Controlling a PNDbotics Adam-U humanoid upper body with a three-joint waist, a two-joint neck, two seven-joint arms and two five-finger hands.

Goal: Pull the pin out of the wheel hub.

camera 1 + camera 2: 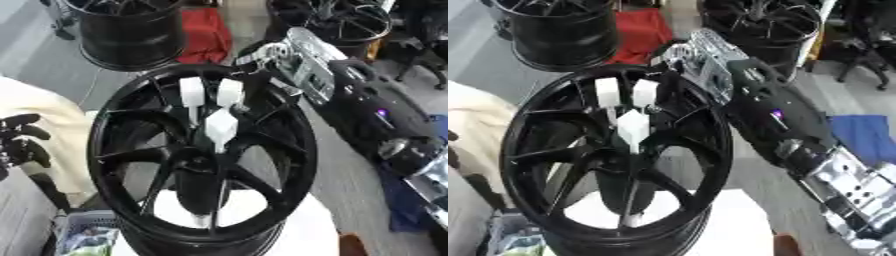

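Three white block-headed pins sit over the centre of the glossy black spoked hub (pixel 131 150). Whether the right hand grasps one I cannot tell. The left hand (pixel 22 142), dark, fingers curled, shows at the left edge.

Right hand (pixel 254 57) partly hidden behind wheel hub (pixel 114 125) rim (fingertips seen), pics blurred
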